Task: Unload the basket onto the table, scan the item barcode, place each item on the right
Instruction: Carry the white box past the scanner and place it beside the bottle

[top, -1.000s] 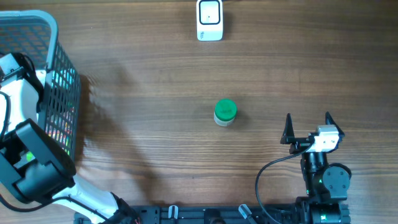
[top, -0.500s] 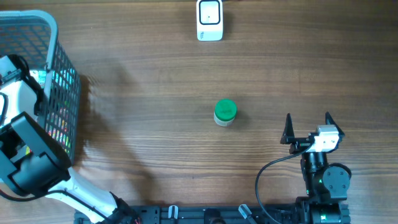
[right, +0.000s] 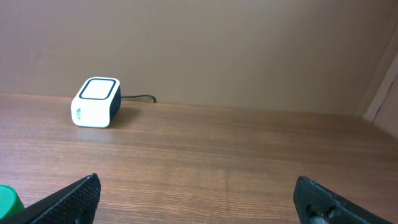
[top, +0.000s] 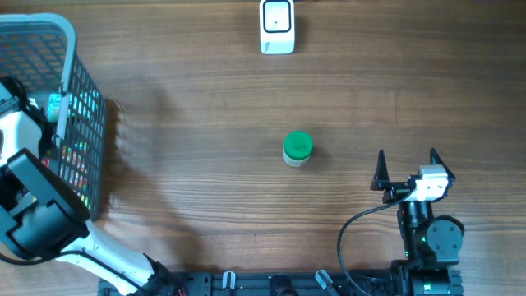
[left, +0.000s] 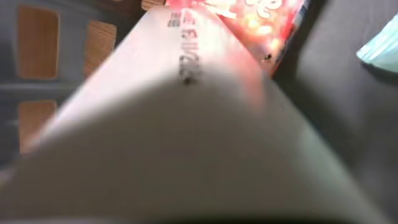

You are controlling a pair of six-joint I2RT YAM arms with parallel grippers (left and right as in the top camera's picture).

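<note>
My left arm [top: 33,210] reaches down into the grey mesh basket [top: 57,33] at the table's left edge, and its fingers are hidden there. In the left wrist view a pale, blurred box with printed digits [left: 186,124] fills nearly the whole frame, with a red printed packet [left: 264,28] behind it. No fingers show, so a grip cannot be made out. The white barcode scanner [top: 277,26] [right: 95,102] stands at the far edge. My right gripper [top: 406,168] [right: 199,202] rests open near the front right, with nothing between its fingers.
A green-lidded jar [top: 297,149] stands mid-table, its lid just showing at the right wrist view's lower left [right: 7,200]. The scanner's black cable [right: 138,98] trails behind it. The basket's wall [top: 90,140] rises beside my left arm.
My left arm has shifted slightly and gone deeper into the basket. The right arm, jar and scanner have not moved.
</note>
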